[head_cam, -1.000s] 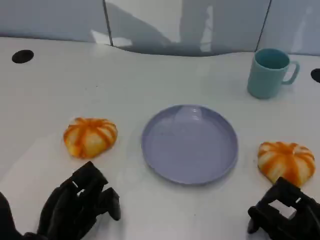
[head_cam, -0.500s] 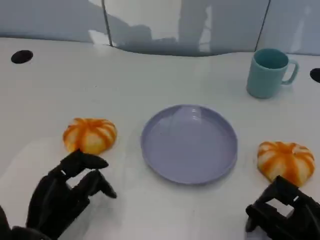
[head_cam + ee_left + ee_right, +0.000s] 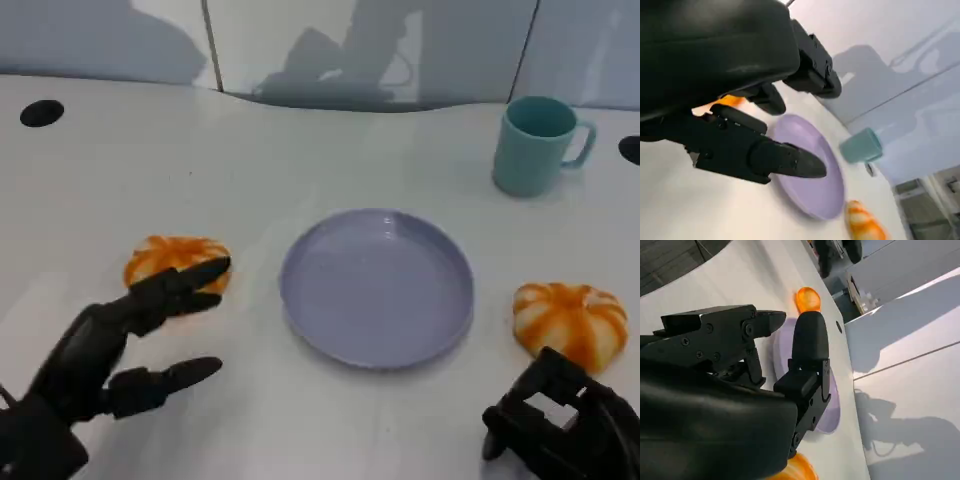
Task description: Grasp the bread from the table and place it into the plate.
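Note:
Two orange-striped bread rolls lie on the white table. The left bread sits left of the lilac plate, and the right bread sits to its right. My left hand is spread wide just in front of the left bread. Its upper finger reaches over the roll's near edge, and it holds nothing. My right hand sits with curled fingers just in front of the right bread, holding nothing. The plate holds nothing.
A teal cup stands at the back right, beyond the plate. Black round holes mark the table's far left and far right edges. Grey wall panels rise behind the table.
My left hand has uncurled and spread its fingers, reaching forward until the upper finger overlaps the left bread. The right hand has hardly moved.

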